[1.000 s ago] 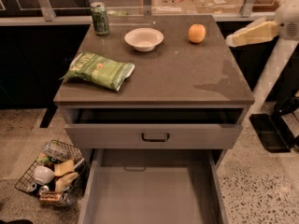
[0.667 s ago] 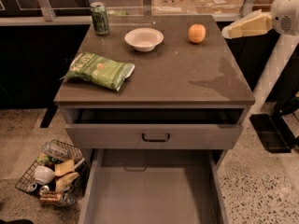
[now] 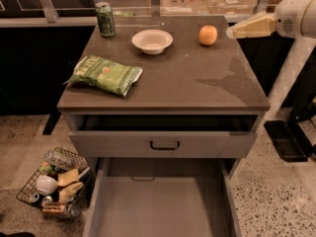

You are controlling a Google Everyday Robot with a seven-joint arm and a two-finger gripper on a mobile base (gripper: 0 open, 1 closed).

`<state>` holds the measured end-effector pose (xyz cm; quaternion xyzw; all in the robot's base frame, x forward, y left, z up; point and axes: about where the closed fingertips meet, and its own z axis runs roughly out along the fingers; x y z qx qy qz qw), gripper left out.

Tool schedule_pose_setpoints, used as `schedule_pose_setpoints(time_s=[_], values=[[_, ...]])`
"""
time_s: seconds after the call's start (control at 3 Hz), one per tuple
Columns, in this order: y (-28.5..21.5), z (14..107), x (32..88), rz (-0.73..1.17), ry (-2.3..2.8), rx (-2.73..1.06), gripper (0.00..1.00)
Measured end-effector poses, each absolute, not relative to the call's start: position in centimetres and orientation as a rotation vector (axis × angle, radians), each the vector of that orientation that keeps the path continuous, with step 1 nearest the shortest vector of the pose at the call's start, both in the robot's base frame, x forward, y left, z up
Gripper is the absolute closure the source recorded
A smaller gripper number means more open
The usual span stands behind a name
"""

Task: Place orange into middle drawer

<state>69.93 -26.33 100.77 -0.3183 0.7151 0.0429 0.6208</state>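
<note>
The orange (image 3: 208,35) sits on the brown cabinet top (image 3: 197,83), at the back right, next to the white bowl (image 3: 152,40). My gripper (image 3: 233,31) reaches in from the right above the level of the cabinet top. Its tip is just right of the orange, with a gap between them, and it holds nothing. The middle drawer (image 3: 163,206) is pulled far out at the bottom of the view, and its grey floor is bare. Above it, the drawer with the black bar handle (image 3: 164,145) is slightly open.
A green can (image 3: 105,19) stands at the back left of the top. A green chip bag (image 3: 105,74) lies at the left. A wire basket of trash (image 3: 54,181) sits on the floor left of the cabinet. A white column (image 3: 303,68) and black base (image 3: 289,139) are to the right.
My gripper has moved left, closing part of the gap to the orange. The orange, the other objects and the drawers have not moved.
</note>
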Motion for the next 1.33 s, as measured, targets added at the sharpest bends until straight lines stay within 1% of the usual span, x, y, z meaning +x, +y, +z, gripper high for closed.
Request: schedule_pose_setpoints(time_s=[0.67, 1.33], values=[[-25.2, 95.8, 78.1, 0.092, 1.709, -0.578, 0.0], [-23.6, 90.5, 83.8, 0.165, 1.762, -0.519, 0.0]])
